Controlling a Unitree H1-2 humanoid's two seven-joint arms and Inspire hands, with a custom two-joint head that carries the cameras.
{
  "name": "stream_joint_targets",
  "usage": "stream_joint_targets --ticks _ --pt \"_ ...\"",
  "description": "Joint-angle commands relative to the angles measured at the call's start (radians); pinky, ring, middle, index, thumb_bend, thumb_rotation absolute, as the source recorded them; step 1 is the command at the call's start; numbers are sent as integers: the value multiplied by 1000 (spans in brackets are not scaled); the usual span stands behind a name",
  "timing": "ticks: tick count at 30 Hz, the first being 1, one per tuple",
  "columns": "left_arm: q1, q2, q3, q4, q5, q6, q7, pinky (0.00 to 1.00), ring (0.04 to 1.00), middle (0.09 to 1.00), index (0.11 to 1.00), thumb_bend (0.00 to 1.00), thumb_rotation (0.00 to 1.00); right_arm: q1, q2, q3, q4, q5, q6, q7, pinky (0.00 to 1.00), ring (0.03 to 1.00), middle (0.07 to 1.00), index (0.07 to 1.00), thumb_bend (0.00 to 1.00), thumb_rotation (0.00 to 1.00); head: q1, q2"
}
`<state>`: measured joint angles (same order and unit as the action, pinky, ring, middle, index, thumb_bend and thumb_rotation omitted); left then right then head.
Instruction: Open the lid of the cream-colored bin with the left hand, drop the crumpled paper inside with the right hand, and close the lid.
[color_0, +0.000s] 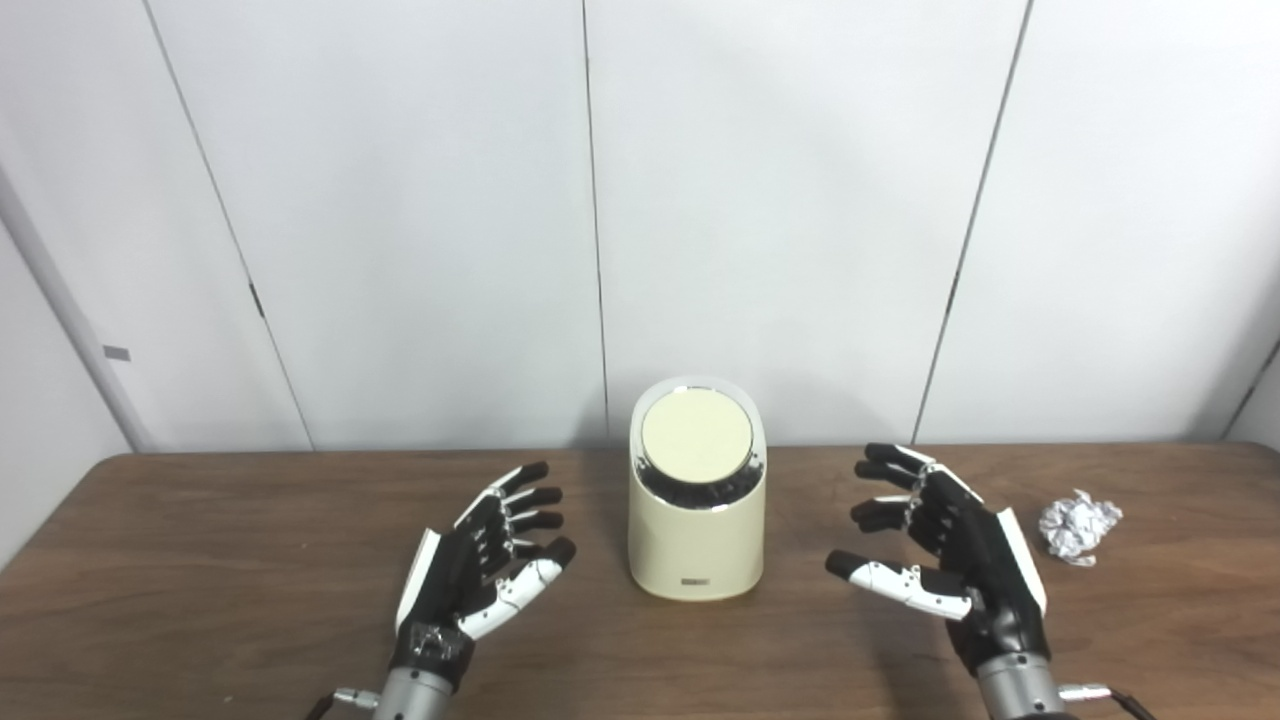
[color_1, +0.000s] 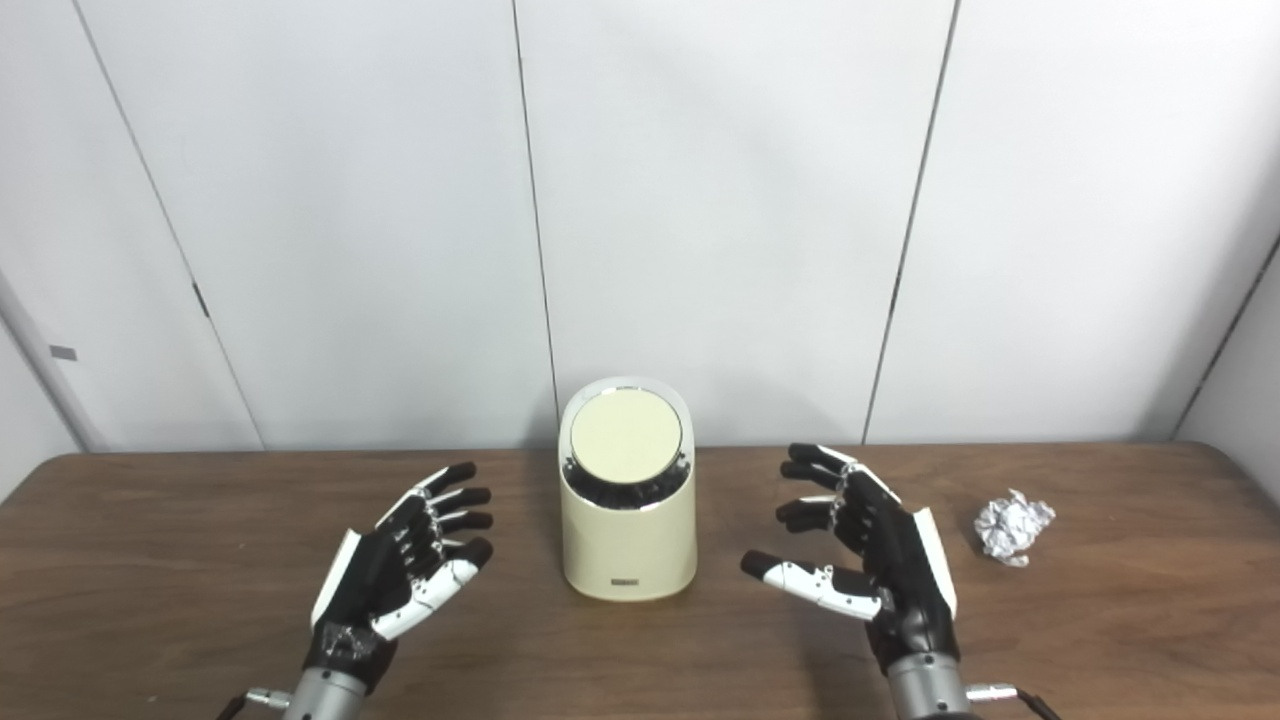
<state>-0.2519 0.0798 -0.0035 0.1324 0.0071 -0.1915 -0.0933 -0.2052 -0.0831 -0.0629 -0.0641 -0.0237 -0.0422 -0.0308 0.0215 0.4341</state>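
Nearest the camera, the black-and-white left hand (color_0: 487, 562) hovers low over the dark brown wooden table (color_0: 200, 580), palm turned inward, fingers spread and holding nothing. The black-and-white right hand (color_0: 945, 550) mirrors it on the other side, fingers apart and curled a little, also empty. Between them, apart from both, stands the cream-colored cylindrical plastic bin (color_0: 697, 520), its round cream lid (color_0: 696, 436) shut and tilted toward the camera inside a shiny rim. The crumpled silvery-white paper ball (color_0: 1078, 526) lies on the table to the right of the right hand, near it but not touching. Farthest back is the white panelled wall (color_0: 420, 220).

The step in hand looks like the opening of the lid, not yet begun. To do it well, the left hand should probably come in from its own side and over the top, pressing or lifting the lid at its edge without shoving the light-looking bin backward. How the lid is hinged cannot be told. The right hand should keep clear of the bin and go for the paper.

Count: 2 hands, 1 bin, 1 lid, 1 paper ball, 1 table.
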Motion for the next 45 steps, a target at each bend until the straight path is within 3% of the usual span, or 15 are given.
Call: stream_joint_targets --ticks 1,7,12,18,24,34,40,45 --pt "-24 6 -1 -33 7 -23 6 560 723 777 887 677 363 -23 -3 -1 -36 -1 -21 0 571 555 708 709 785 116 1 1" --pt "-24 5 -1 -31 2 -21 5 568 729 777 887 679 361 -22 -2 -3 -39 1 -18 -2 523 553 708 707 780 114 2 0" --pt "-24 4 -2 -32 10 -20 9 565 728 776 886 685 365 -22 -2 -3 -40 3 -13 -1 562 552 707 704 783 118 3 1" --pt "-23 4 -2 -34 8 -20 7 566 729 777 885 689 377 -23 -4 -2 -34 12 -23 6 504 550 706 705 780 109 2 3" --pt "-25 -1 -2 -41 22 -14 18 573 732 782 880 695 370 -25 -2 0 -31 7 -17 3 546 549 707 708 771 101 5 -4" --pt "-52 -27 1 -60 25 1 39 671 824 875 890 785 486 -23 -5 2 -27 11 -13 9 567 554 708 710 766 94 8 -15" --pt "-105 -40 -2 -86 23 43 47 704 845 896 912 815 496 -17 -9 2 -28 11 -11 13 579 558 713 708 757 63 8 -17" --pt "-169 -49 -11 -106 110 128 95 799 853 885 908 798 443 -15 -5 3 -32 8 -3 11 570 547 714 708 755 65 9 -21"
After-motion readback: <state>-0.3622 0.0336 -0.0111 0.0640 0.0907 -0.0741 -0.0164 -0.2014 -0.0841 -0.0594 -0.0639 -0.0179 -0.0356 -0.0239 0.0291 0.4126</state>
